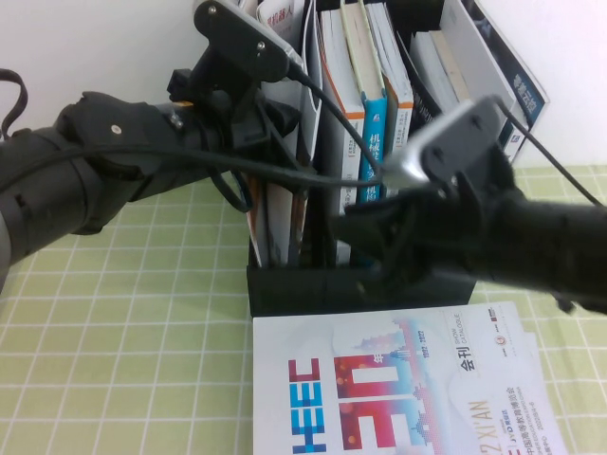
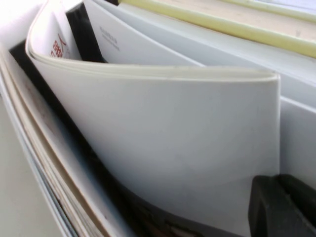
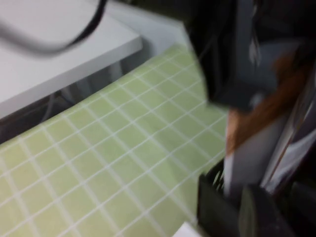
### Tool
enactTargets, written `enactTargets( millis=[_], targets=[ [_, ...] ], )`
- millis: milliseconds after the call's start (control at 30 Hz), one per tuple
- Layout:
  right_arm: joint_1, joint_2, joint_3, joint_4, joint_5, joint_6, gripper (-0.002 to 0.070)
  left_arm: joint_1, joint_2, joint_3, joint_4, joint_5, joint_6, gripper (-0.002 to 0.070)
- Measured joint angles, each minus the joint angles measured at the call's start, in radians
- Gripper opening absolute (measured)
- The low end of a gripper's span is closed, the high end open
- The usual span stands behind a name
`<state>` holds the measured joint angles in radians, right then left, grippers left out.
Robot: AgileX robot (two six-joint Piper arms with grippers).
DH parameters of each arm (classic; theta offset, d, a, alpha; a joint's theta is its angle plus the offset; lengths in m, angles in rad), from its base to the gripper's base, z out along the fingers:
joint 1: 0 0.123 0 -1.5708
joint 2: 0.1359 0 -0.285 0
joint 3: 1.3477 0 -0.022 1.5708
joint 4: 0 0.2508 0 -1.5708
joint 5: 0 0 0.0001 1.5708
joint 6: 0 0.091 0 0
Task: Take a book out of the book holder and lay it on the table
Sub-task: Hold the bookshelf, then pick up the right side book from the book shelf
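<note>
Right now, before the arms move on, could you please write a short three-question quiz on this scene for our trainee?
1. True or false: the white magazine lies flat on the table, in front of the book holder.
2. Where is the left gripper? A: at the holder's left compartment. B: on the bare table. C: over the flat magazine.
3. Fill in: the right gripper sits high, by the holder's ___ wall.
Key: 1 true; 2 A; 3 front.
</note>
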<state>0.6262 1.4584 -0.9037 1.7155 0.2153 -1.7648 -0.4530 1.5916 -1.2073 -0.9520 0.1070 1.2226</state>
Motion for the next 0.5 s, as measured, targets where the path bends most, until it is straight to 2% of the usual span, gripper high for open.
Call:
enactTargets(
  millis=[133, 367, 500],
  targets=[
    [0.002, 0.096, -0.114, 0.005, -0.064, 0.025, 0.0159, 0.000, 0.000, 0.000, 0.000, -0.002, 0.004, -0.0003],
    [0.002, 0.185, -0.220, 0.013, -0.095, 0.044, 0.0328, 0.000, 0.000, 0.000, 0.000, -0.002, 0.005, -0.0003],
    [0.002, 0.194, -0.228, 0.013, -0.102, 0.049, 0.0363, 0.000, 0.000, 0.000, 0.000, -0.003, 0.006, -0.0002]
  ],
)
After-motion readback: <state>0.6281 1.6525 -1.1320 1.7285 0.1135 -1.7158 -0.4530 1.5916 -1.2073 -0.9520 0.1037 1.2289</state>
